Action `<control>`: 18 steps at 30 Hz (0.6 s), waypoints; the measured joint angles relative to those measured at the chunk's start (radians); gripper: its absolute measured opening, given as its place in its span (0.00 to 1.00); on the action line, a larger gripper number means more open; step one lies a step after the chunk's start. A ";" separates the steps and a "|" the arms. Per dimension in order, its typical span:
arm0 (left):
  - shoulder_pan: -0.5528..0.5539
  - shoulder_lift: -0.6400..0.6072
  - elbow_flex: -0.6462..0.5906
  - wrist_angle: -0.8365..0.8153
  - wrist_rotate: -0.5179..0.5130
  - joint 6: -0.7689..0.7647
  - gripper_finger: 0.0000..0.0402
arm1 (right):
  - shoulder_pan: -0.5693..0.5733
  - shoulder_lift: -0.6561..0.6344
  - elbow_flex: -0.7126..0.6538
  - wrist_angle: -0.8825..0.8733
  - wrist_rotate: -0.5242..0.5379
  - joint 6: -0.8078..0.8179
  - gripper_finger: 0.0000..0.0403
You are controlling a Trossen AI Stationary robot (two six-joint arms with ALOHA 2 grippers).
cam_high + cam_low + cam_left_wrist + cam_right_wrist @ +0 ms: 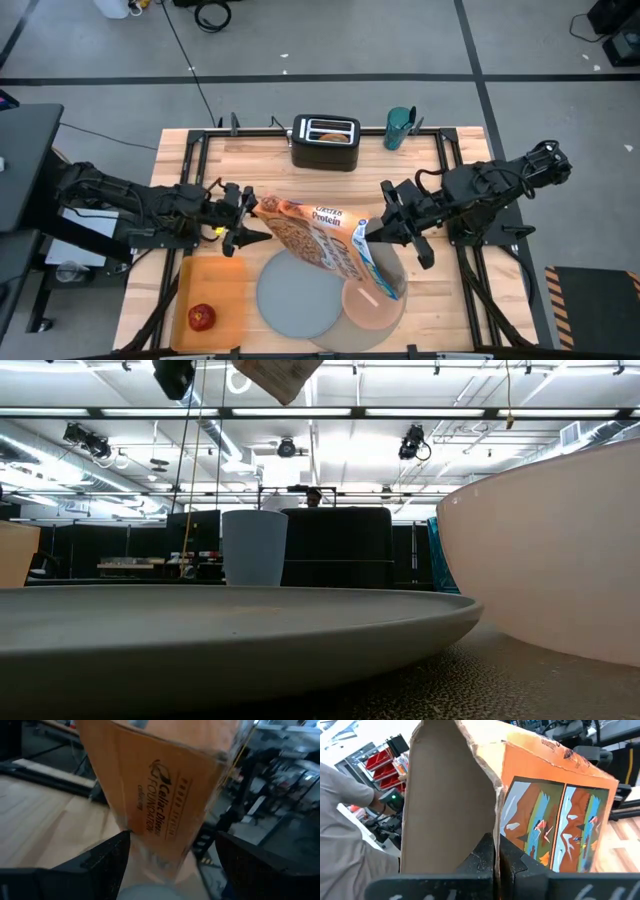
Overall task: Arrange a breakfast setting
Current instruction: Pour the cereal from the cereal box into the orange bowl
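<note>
The orange cereal box point(320, 240) hangs tilted in the air between my two grippers, its torn-open top end high over the pink bowl point(372, 305). My left gripper point(243, 215) is at the box's closed end, and my right gripper point(370, 235) is shut on a top flap. The bowl stands on the round grey mat point(335, 338) beside the grey-blue plate point(290, 295). The red apple point(201, 317) lies on an orange board. The bagel half point(330, 127) sits in the toaster. The teal cup point(400, 127) stands at the far edge. My left gripper is open near the box's closed end, not gripping it, the narrow printed side point(155, 805) facing the wrist. It comes level from the table's left. The box is lifted clear and slopes up toward the bowl. My right gripper pinches the edge of the torn top flap point(492, 827) between its shut fingers point(485, 857), a single layer of cardboard. It comes from the table's right. The open end hangs above the bowl.
A black toaster point(325, 143) stands at the far middle. The orange board point(210, 300) lies at the near left. In the low view the plate point(200, 620) and the bowl point(560, 560) fill the foreground. A person's sleeve point(345, 820) shows beyond the table.
</note>
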 joint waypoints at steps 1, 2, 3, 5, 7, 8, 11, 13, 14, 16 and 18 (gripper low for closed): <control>-0.001 0.000 0.000 -0.021 -0.019 0.009 0.75 | 0.000 0.000 0.000 -0.001 -0.001 0.001 0.02; -0.001 0.000 0.000 -0.039 -0.036 0.014 0.75 | -0.001 0.000 0.000 -0.001 -0.004 0.003 0.02; -0.001 0.000 0.000 -0.055 -0.047 0.023 0.75 | -0.001 0.000 0.000 0.000 -0.005 0.003 0.02; 0.000 0.000 0.001 -0.075 -0.075 0.041 0.75 | 0.000 0.000 0.000 0.000 -0.013 0.003 0.02; 0.000 0.000 0.001 -0.097 -0.099 0.049 0.75 | 0.000 0.000 0.000 0.000 -0.023 0.003 0.02; 0.000 0.000 0.001 -0.108 -0.110 0.050 0.75 | 0.000 0.000 0.000 0.000 -0.027 0.003 0.02; 0.004 0.000 0.001 -0.157 -0.119 0.051 0.75 | 0.000 0.000 0.000 0.001 -0.035 0.003 0.02; 0.007 0.000 0.001 -0.189 -0.119 0.052 0.75 | 0.000 0.000 0.000 0.001 -0.038 0.003 0.02; 0.007 0.000 0.001 -0.199 -0.120 0.052 0.75 | 0.000 0.000 0.000 0.000 -0.038 0.003 0.02; 0.007 0.000 0.002 -0.200 -0.120 0.041 0.75 | 0.000 0.000 0.000 -0.004 -0.041 0.003 0.02; 0.004 0.000 0.019 -0.211 -0.111 0.011 0.75 | 0.001 0.000 0.000 -0.017 -0.047 0.008 0.02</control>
